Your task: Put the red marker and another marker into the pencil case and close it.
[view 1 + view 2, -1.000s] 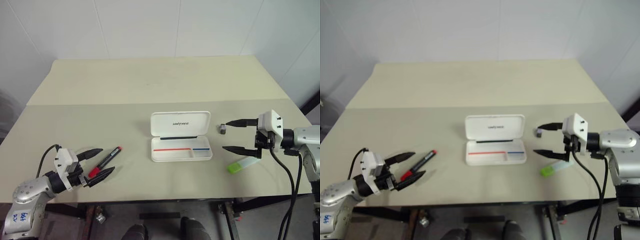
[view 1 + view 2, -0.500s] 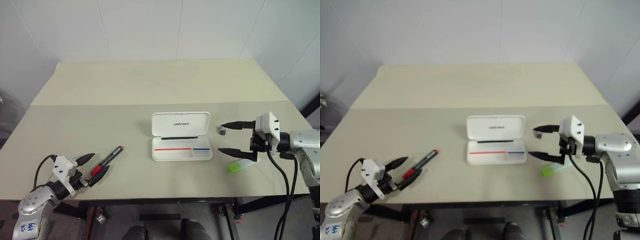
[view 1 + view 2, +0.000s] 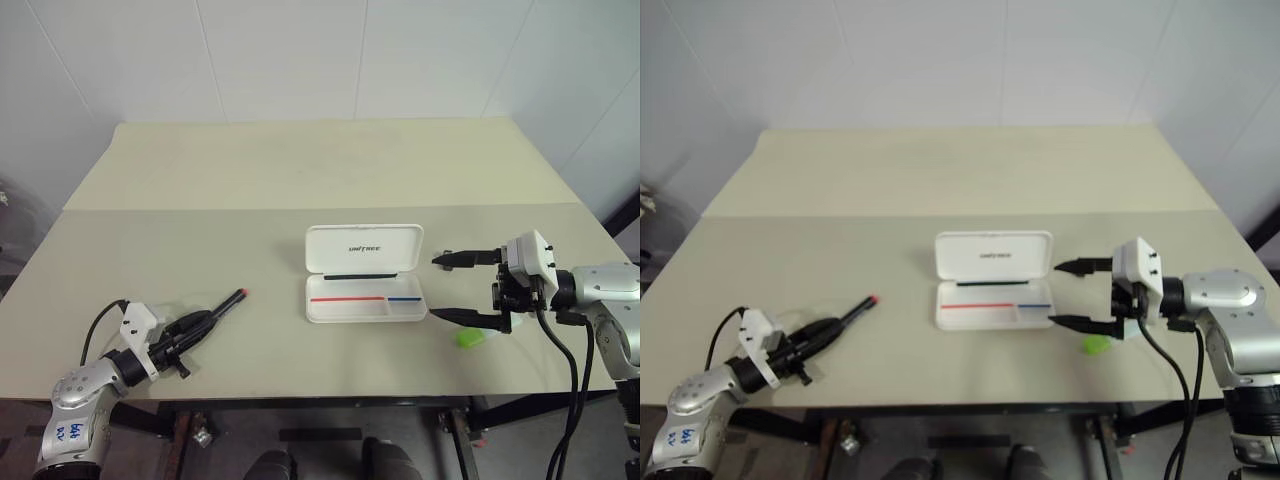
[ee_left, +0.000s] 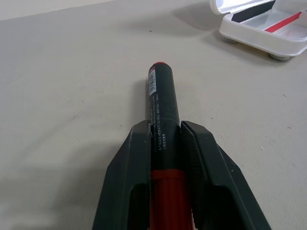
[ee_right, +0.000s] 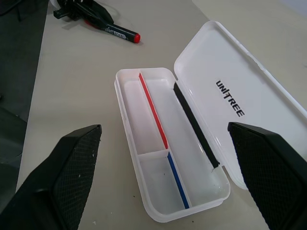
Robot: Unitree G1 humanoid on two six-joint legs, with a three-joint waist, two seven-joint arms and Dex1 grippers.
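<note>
From my head, I see one pencil case (image 3: 362, 273) lying open mid-counter (image 3: 300, 180), both markers outside it, so nothing is packed. My left pincer (image 3: 196, 324), at the near left, pinches the one red marker (image 3: 226, 303). My right pincer (image 3: 462, 287) stands wide beside the case's right end, the one green marker (image 3: 468, 338) just near of it.

My left wrist shows my fingers (image 4: 129, 172) clamped on the barrel.

My right wrist shows the case's empty compartments.

A beige table (image 3: 300, 170) stands against white panelled walls (image 3: 280, 60); the floor beneath looks dark, perhaps grey.
</note>
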